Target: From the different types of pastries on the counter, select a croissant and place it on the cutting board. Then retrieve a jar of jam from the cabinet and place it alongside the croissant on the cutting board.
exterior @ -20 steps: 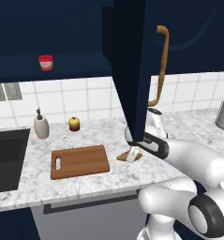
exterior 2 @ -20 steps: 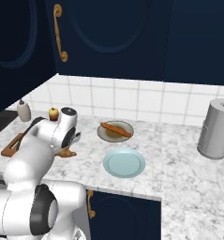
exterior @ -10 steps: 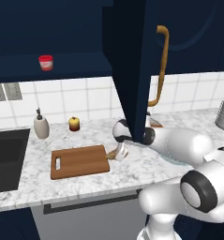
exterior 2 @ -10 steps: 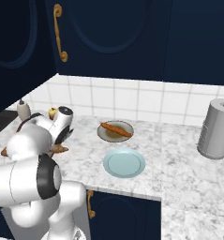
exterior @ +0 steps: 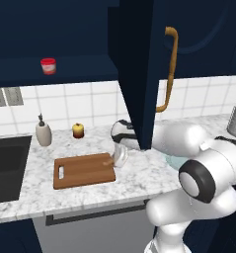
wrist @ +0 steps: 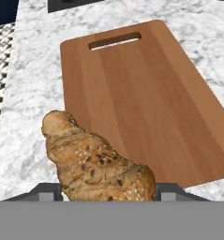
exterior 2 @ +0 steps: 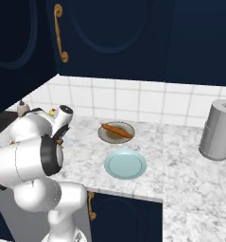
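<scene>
Hand view has my gripper (wrist: 108, 194) clamped on the golden-brown seeded croissant (wrist: 94, 164), hovering at the brown wooden cutting board's (wrist: 141, 103) corner opposite its handle slot, unreleased, while the left base view has the small red jam jar (exterior: 48, 65) waiting shelved.

two base cams behind the arm looking down over the same counter (exterior: 134, 175) from either side, hand cam close above the cutting board (wrist: 146, 103) ahead of the claw (wrist: 106, 194)
</scene>
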